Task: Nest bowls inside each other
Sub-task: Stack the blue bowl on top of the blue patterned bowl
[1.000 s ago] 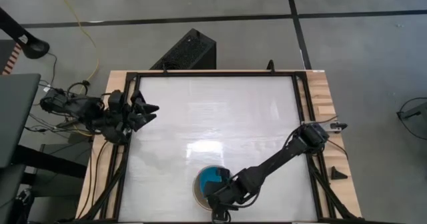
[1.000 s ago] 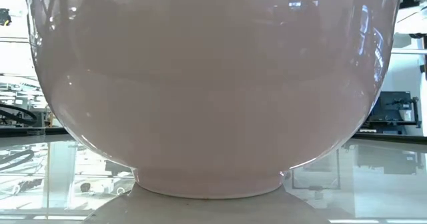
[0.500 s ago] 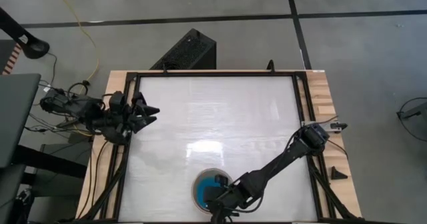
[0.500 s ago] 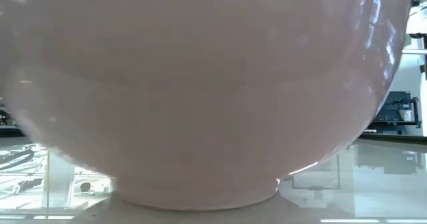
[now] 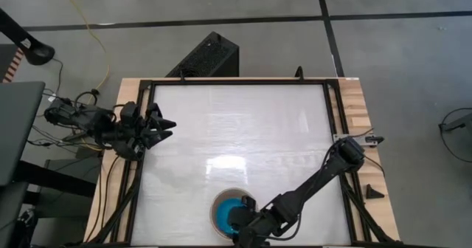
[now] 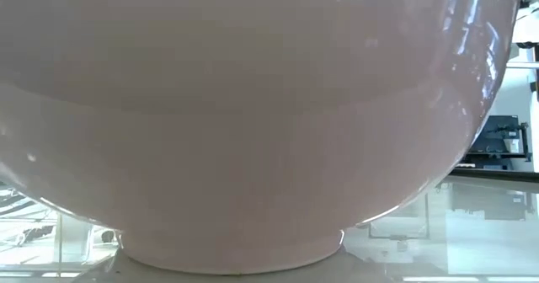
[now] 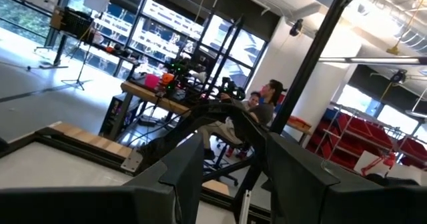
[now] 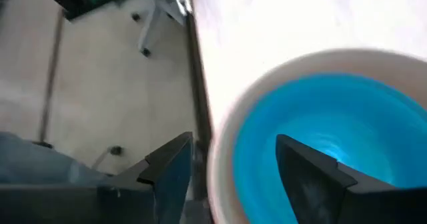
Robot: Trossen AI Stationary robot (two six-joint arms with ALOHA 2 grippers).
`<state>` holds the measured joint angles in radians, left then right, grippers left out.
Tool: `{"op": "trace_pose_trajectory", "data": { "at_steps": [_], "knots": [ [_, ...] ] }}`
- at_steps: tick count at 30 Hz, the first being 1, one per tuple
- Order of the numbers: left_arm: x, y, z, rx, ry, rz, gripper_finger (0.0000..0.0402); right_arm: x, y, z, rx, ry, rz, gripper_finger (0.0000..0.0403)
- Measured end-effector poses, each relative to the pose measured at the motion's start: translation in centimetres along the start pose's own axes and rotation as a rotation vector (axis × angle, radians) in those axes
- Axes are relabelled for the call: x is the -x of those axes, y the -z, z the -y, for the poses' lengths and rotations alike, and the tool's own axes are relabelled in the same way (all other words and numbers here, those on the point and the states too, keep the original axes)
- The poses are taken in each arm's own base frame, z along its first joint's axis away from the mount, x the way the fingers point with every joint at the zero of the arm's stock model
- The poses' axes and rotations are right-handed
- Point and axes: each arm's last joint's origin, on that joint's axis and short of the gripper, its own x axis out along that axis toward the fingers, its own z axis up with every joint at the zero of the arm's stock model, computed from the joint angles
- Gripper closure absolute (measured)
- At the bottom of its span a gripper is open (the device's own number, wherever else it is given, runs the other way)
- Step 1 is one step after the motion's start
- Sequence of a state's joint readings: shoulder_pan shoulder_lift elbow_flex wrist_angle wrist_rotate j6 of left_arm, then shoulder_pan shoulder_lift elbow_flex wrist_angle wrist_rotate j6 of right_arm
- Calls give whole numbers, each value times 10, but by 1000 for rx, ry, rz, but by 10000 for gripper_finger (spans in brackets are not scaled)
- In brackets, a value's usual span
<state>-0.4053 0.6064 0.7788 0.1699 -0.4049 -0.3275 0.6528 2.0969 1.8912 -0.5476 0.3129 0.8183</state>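
Note:
A stack of nested bowls (image 5: 225,209) stands on its foot ring (image 6: 232,256) close to the table's near edge. Its pale outer bowl (image 8: 223,151) holds a blue bowl (image 8: 333,124). In the low view the outer bowl's wall (image 6: 253,106) fills the picture. My right gripper (image 8: 235,139) is open above the stack's near rim, one finger (image 8: 307,174) over the blue inside and the other (image 8: 167,174) outside the pale rim; it touches neither. My left gripper (image 5: 161,122) waits open above the table's left edge.
A black frame (image 5: 236,81) runs round the white tabletop (image 5: 243,130), which lies bare to the far side of the stack. The stack sits hard by the near frame rail (image 8: 199,117). Beyond the table the left wrist view shows a seated person (image 7: 263,101).
My right gripper has moved toward the table's near edge and risen a little, turning at the wrist. The bowl stack has slid a short way toward the near edge and stands upright on its foot.

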Motion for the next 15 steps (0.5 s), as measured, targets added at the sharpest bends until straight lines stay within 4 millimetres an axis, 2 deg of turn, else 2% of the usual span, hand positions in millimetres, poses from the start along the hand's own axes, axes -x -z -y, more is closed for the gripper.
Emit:
{"op": "trace_pose_trajectory", "data": {
  "at_steps": [3,5,13,15],
  "knots": [
    [0,0,0,0,1,-2,251,2,0,-3,-16,-6,28,170],
    [0,0,0,0,0,-4,251,3,3,-4,-34,22,37,196],
    [0,1,0,-2,2,-11,251,3,14,2,-73,210,154,369],
    [0,2,0,1,4,-17,251,-3,18,7,-89,232,181,385]
  ]
}}
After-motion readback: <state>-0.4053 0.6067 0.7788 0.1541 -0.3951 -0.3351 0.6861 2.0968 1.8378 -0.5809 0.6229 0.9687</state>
